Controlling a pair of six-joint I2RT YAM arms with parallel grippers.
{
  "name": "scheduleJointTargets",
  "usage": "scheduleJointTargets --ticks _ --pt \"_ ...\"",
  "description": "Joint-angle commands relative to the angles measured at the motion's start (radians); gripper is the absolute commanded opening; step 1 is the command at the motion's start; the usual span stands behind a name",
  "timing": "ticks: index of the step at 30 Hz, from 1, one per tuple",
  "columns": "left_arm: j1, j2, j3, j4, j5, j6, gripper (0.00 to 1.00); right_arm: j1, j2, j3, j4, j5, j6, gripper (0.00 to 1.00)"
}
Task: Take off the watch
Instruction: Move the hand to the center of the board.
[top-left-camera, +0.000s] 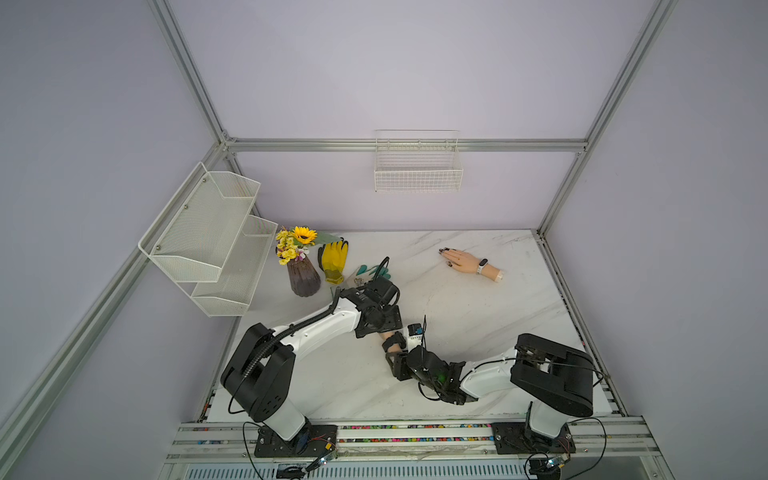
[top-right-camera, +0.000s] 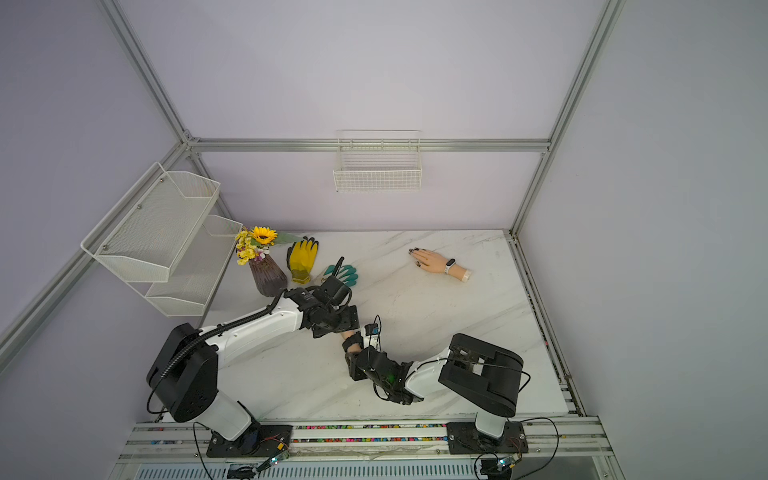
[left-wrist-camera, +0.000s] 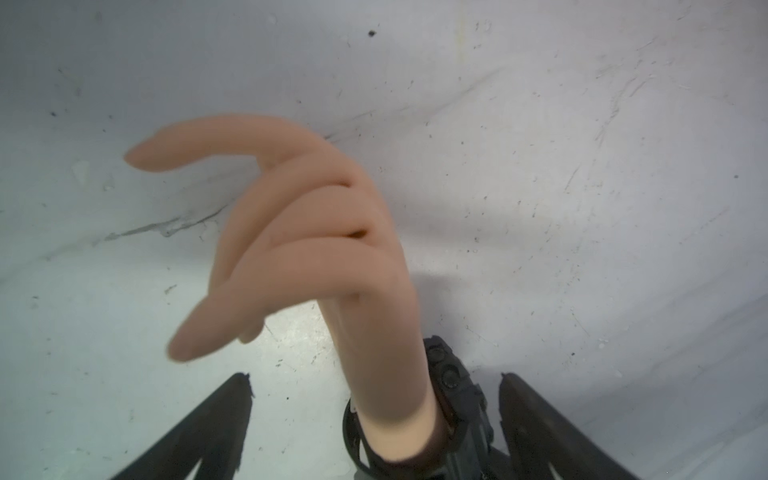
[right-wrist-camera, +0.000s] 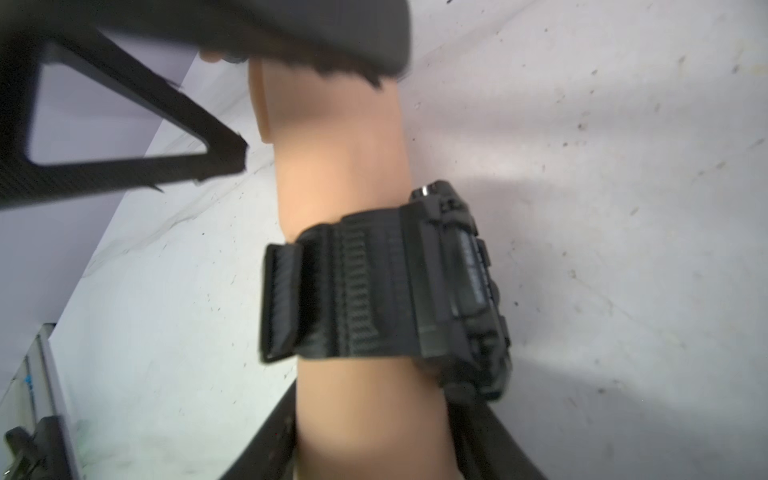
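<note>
- Right wrist view: black watch (right-wrist-camera: 415, 291) is sitting strapped round the wrist of the mannequin hand (left-wrist-camera: 332, 232), between both grippers.
- Left gripper (left-wrist-camera: 374, 377) is standing with jaws wide, straddling that wrist, gripping nothing.
- Right gripper (right-wrist-camera: 374, 440) is flanking the forearm (right-wrist-camera: 365, 395) narrowly; clamped on it.
- Advising: right steadying the forearm firmly, left pinching only the strap tab (right-wrist-camera: 278, 299), peeling outward, not dragging the case.

White arms (top-left-camera: 324, 328), black joints (top-left-camera: 257, 374), black left gripper (left-wrist-camera: 374, 378), ribbed cable (top-left-camera: 299, 324)
</note>
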Motion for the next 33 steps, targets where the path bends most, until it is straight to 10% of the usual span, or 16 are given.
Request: scheduleJointTargets --ticks 1,10,22,28,33 --pt "0.019 -0.179 -0.029 0.061 -0.05 0.075 1.0 -0.026 -0.072 -0.053 0.064 -0.179 0.041 0.26" --pt "0.04 -0.606 -0.331 0.167 0.065 0.101 1.0 -0.17 -0.26 -0.186 0.268 -0.649 0.05 0.24" --pt "0.067 -0.868 -0.785 0.462 0.363 -0.353 1.0 -0.334 -0.094 -0.174 0.261 -0.837 0.013 0.16" --pt "0.077 -0.783 -0.811 0.541 0.387 -0.38 1.0 -0.347 -0.017 -0.136 0.273 -0.834 0.038 0.37" --pt "0.079 -0.705 -0.79 0.625 0.385 -0.279 1.0 -0.355 -0.078 -0.16 0.271 -0.743 0.094 0.74"
